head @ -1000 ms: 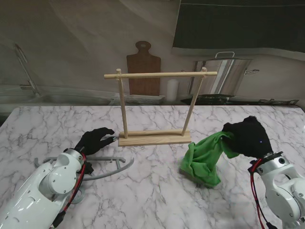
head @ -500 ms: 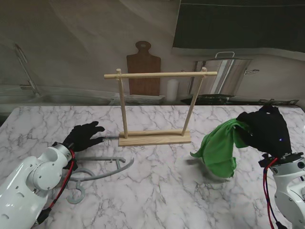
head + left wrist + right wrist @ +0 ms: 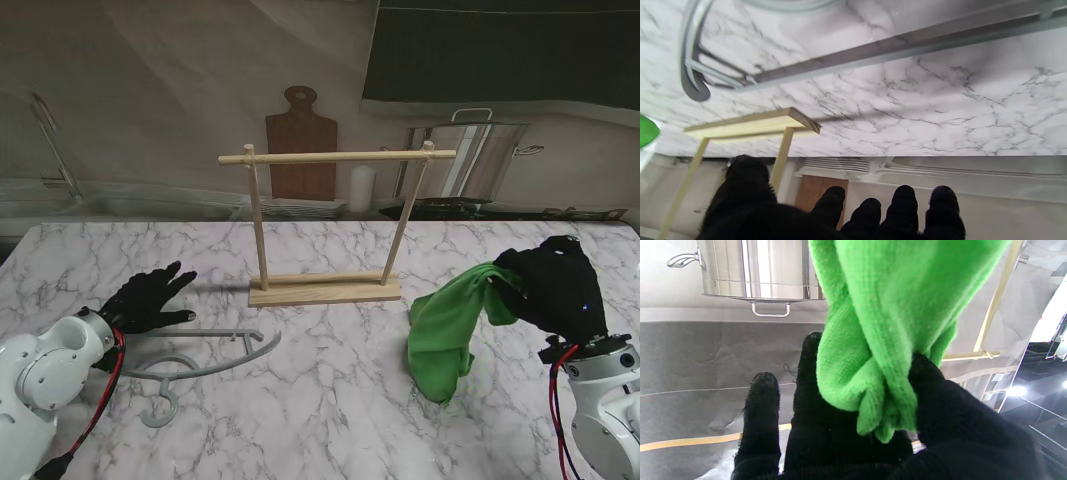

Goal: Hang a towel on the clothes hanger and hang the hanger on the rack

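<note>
A green towel point(image 3: 447, 322) hangs off the table from my right hand point(image 3: 550, 288), which is shut on its upper corner at the right side. The right wrist view shows the bunched towel point(image 3: 880, 326) pinched between thumb and fingers point(image 3: 806, 380). A grey clothes hanger point(image 3: 200, 357) lies flat on the marble at the left, hook nearest to me. My left hand point(image 3: 145, 300) hovers open just beyond the hanger's far bar, fingers spread, holding nothing. The left wrist view shows the hanger point(image 3: 846, 58) and the rack's base point(image 3: 750, 125). The wooden rack point(image 3: 330, 225) stands at the centre.
Behind the table stand a steel pot point(image 3: 480, 150), a wooden cutting board point(image 3: 300, 140) and a white cylinder point(image 3: 361, 188). A tap point(image 3: 55, 150) rises at the far left. The marble table point(image 3: 320, 400) stretches between hanger and towel.
My right hand lifted the towel off the table and it now hangs free. My left hand drew back leftward from the rack's base, uncovering the hanger.
</note>
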### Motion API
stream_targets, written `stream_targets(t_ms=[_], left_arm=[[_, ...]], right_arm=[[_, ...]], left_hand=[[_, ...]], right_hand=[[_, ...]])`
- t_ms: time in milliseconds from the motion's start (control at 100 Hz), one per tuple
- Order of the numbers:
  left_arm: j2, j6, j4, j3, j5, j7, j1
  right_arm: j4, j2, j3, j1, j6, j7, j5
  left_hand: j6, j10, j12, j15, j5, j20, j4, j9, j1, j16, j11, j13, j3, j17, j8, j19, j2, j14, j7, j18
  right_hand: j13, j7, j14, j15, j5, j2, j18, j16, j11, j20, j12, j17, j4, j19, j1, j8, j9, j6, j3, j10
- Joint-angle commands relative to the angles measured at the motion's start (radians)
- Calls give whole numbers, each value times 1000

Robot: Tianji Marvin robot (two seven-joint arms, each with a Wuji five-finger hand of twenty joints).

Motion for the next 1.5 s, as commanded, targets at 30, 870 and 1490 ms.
stream_targets(t_ms=[30,870,1490], left_arm=[[18,-28,21,-7,20,-24,-4],[27,-117,-203,-217,102,-153,229],[48,-103,-53,-159,197,-217,158]], right_arm=[[2,-2,-3,-6,9,3,0],[7,-4,-41,-21,35,-5,9],[18,-2,-83,-12,71,3,8]], left_hand=[[19,-16,-20,-21,-33,-18,-30,-32,-99,-33,-11,-52,-19,-17,-79,-74,14,-31,-25,-30],[78,2,-19,-1,-27,-72,-23,-34,-18,-50,-11,-37,-8,6,43,-87,-5,-1,8,-50],[115,39,-21,-4,-29,-88,-15,-36,-37,-52,-11,-53,4,-7,-116,-99,-268,15,-39,-58]], right_hand=[[43,44,-65,-16,45,74,33,4,1,10,5,-26,-4,-24,12,37,1,-51,7,30],[38,35,-63,-31,48,75,40,5,-7,9,9,-41,-1,-42,17,39,0,-53,1,32],[33,31,-64,-34,46,77,46,6,-9,2,10,-61,-1,-61,18,42,-1,-52,-3,31]])
